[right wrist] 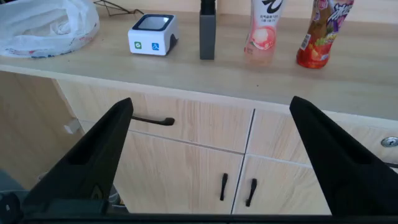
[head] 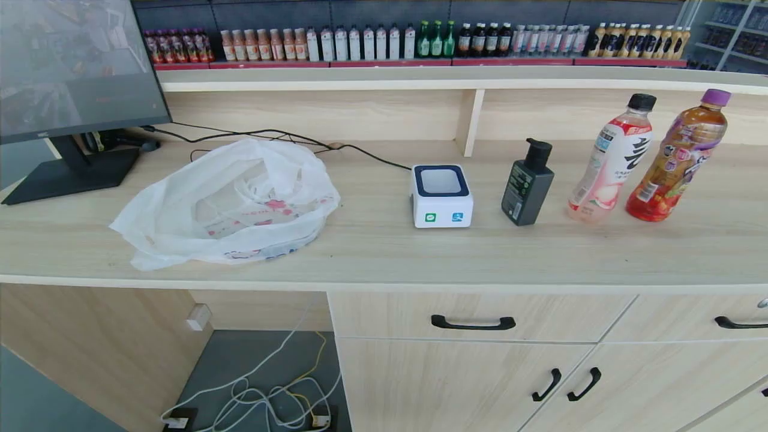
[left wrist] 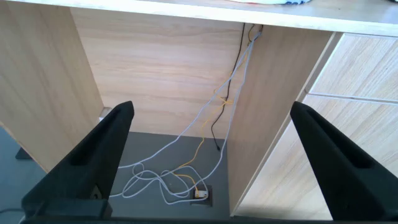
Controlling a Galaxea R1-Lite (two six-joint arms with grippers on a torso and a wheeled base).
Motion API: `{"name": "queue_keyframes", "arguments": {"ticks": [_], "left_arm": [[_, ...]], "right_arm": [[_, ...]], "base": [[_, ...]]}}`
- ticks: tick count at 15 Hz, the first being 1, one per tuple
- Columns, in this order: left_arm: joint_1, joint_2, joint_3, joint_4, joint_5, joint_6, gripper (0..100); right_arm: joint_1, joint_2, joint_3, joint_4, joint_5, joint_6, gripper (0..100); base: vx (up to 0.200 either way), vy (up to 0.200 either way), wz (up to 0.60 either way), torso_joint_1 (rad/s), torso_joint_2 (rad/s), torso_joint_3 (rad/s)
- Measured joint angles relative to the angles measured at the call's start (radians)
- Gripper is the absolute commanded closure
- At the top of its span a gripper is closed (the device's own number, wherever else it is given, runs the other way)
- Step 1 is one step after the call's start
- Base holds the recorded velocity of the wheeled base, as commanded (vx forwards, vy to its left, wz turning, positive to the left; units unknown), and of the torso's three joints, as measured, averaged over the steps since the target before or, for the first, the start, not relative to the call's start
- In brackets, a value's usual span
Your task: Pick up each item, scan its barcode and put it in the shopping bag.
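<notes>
Pale wood shop surface [head: 384, 258]: pump bottle [head: 527, 183] just right of scanner [head: 441, 195], shopping bag [head: 228, 204] left of it. Left fingers [left wrist: 106, 155] and right fingers [right wrist: 102, 149] spread wide, empty. Probably best to grip bottle mid-body, barcode towards scanner.

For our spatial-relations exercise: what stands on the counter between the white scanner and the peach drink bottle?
A dark pump bottle stands upright between the scanner and the peach bottle, as the head view shows.

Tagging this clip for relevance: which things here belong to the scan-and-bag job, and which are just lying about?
Job: bag, scanner, pump bottle, pink bottle, red bottle.

Lying about: monitor, cable, shelf bottles.
</notes>
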Motion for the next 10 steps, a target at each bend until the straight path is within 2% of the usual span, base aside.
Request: {"name": "queue_keyframes", "arguments": {"ticks": [8,10], "left_arm": [[0.000,0.000,0.000,0.000,0.000,0.000,0],[0.000,0.000,0.000,0.000,0.000,0.000,0]], "right_arm": [[0.110,0.358,-0.017,-0.355,0.000,-0.093,0],[0.144,0.445,-0.027,-0.392,0.000,-0.102,0]], "base": [[0.000,0.000,0.00,0.000,0.00,0.000],[0.000,0.000,0.00,0.000,0.00,0.000]]}}
